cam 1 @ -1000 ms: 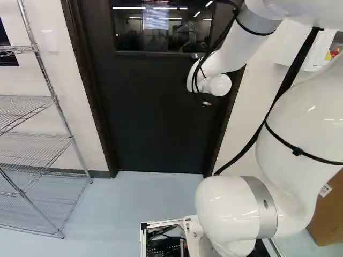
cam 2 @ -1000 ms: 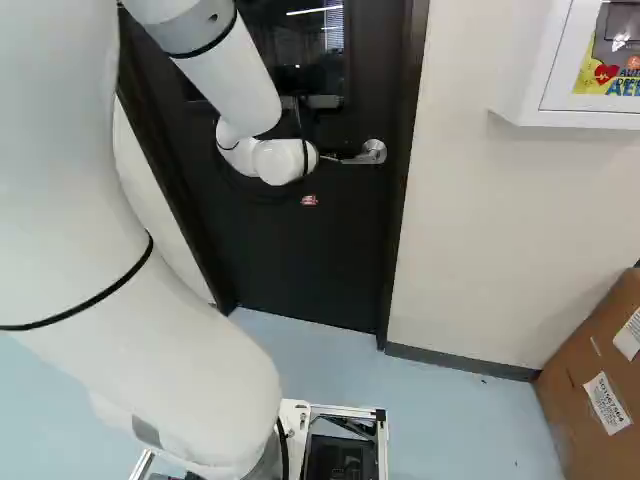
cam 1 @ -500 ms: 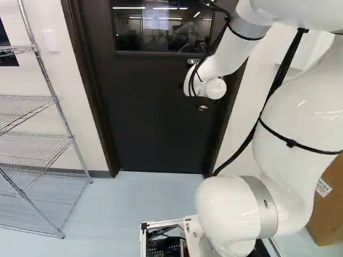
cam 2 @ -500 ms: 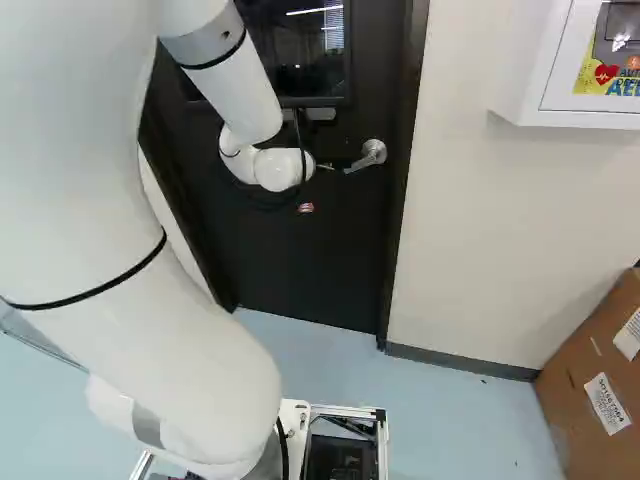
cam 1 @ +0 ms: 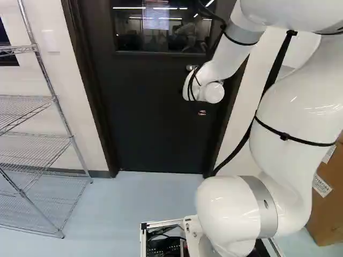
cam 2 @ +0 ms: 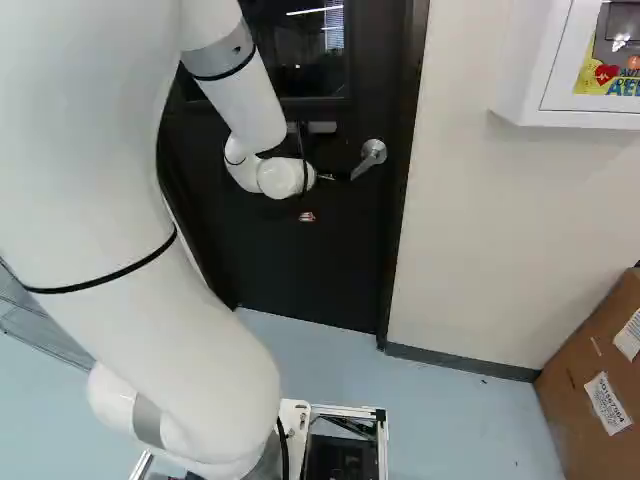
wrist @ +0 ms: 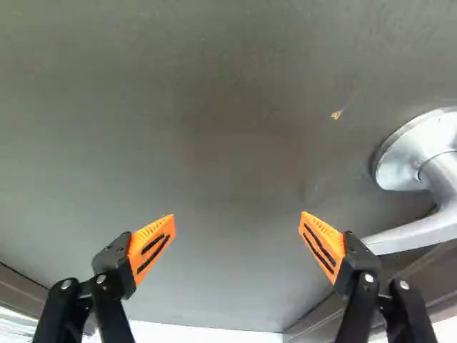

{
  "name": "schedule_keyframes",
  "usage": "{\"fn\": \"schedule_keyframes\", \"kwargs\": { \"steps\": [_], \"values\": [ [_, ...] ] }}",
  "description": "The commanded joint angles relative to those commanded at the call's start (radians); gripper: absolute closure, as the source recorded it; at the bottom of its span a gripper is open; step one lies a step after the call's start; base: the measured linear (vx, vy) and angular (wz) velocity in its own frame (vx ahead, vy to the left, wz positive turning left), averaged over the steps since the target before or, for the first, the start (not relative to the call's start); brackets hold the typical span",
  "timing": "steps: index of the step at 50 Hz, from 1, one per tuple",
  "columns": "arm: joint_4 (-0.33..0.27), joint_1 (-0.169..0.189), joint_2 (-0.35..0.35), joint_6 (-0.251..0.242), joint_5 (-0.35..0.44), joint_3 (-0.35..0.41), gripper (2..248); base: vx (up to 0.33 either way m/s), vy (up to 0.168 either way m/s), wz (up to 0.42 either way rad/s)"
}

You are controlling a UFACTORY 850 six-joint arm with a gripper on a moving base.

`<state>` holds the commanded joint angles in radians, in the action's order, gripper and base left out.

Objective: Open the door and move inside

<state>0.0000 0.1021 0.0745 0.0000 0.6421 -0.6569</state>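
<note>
Shut door [cam 1: 144, 123] toward twelve o'clock in the left base view, with its handle [cam 2: 367, 160] hidden there behind the arm [cam 1: 228, 59], yet visible at one o'clock in the right base view, just beside the end effector [cam 2: 340, 177]. Spread wide open around nothing in the wrist view, with the handle at its three o'clock.

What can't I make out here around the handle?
Handle: free end behind one finger in the wrist view; touching or not, unclear.
Its round base: cut off by the wrist view's edge.
Gripper: too small, dark against the door, right base view.
Handle, left base view: mostly behind the arm.
</note>
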Motion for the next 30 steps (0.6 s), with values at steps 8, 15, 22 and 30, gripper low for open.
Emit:
{"fn": "schedule_keyframes", "kwargs": {
  "steps": [8, 15, 22, 30],
  "values": [
    [0.0, 0.0, 0.018, 0.0, 0.0, 0.0, 3, 0.0, 0.0, 0.0],
    [0.0, 0.0, 0.034, 0.0, 0.0, 0.0, 3, 0.0, 0.0, 0.0],
    [0.0, 0.0, 0.05, 0.0, 0.0, 0.0, 3, 0.0, 0.0, 0.0],
    [0.0, 0.0, 0.069, 0.0, 0.0, -0.001, 3, 0.0, 0.0, 0.0]
  ]
}}
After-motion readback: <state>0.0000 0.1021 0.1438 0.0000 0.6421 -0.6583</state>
